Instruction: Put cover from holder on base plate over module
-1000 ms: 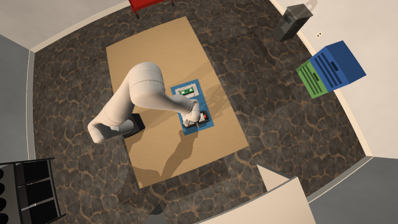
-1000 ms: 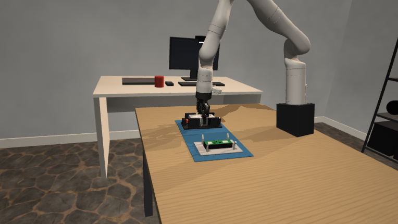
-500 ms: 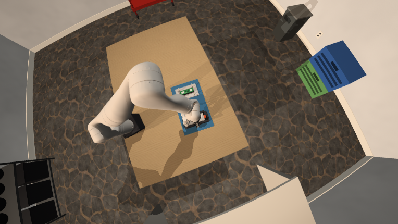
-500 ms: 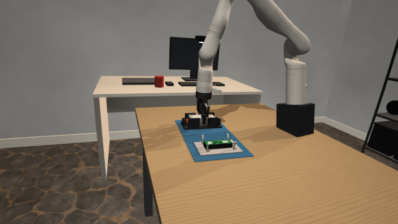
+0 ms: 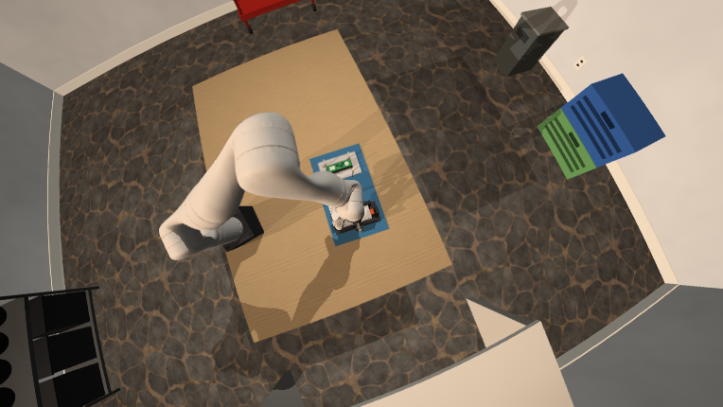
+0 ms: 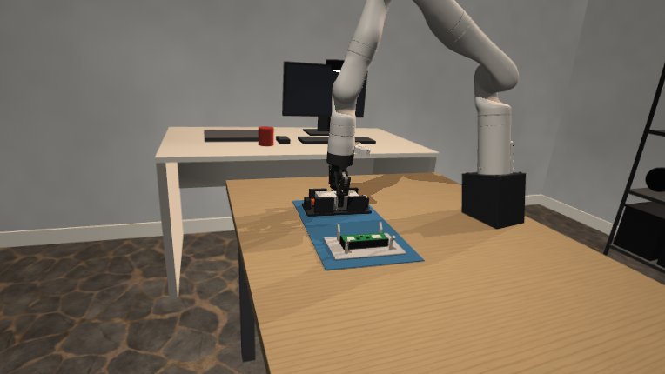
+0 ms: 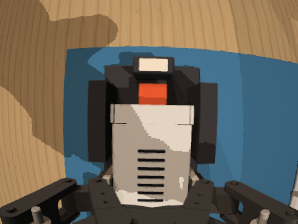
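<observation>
1. Top view: the arm reaches over the wooden table [image 5: 303, 91] to the blue mat [image 5: 377, 194], which lies near the middle of the worktop, closer to its long right edge. The gripper [image 5: 348, 222] stands over the black holder [image 5: 373, 216] at the mat's near end. The base plate [image 5: 358, 157] with the green module [image 5: 339, 166] is at the far end, well apart. No writing can be read here.

2. Exterior view: the gripper [image 6: 341, 197] is down inside the holder [image 6: 360, 204]. The base plate [image 6: 395, 250] has thin upright pins at its corners around the module [image 6: 363, 239].

3. Wrist view: the pale cover [image 7: 153, 156] with dark vent slots sits in the holder [image 7: 206, 123], and the fingers are clenched on its two side walls. An orange part [image 7: 152, 91] lies behind it. No label or brand shows.

4. Judgement: the cover probably is light and hollow, so its thin walls can bend inward. It seems best to hold it low on the long sides, near the corners if possible, with mild force, and to lift it straight up.
</observation>
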Controlling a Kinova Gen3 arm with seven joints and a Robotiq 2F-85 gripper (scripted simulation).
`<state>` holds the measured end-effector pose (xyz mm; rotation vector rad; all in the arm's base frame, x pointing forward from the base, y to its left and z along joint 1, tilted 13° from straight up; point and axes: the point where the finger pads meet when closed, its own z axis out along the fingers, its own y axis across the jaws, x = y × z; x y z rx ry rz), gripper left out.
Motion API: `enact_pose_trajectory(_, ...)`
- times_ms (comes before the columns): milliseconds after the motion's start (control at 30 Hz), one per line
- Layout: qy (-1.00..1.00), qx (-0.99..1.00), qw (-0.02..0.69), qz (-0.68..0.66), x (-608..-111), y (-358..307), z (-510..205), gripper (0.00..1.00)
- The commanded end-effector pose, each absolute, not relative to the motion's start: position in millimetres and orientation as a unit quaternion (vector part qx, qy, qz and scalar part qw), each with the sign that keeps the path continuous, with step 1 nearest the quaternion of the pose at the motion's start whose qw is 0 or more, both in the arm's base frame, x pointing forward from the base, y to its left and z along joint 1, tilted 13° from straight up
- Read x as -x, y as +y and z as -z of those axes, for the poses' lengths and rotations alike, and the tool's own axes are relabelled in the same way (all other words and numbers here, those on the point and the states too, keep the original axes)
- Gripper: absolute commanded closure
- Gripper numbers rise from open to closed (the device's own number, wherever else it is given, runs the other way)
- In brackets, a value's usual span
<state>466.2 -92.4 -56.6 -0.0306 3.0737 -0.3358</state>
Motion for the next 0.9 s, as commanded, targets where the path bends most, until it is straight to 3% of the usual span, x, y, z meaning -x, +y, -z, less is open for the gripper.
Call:
enact_pose_trajectory(0, 0.994, 0.01, 0.026, 0.109, -467, -92, 56, 1.0)
enact_pose_trajectory(867, 0.994, 0.009, 0.021, 0.109, -461, -83, 12, 1.0)
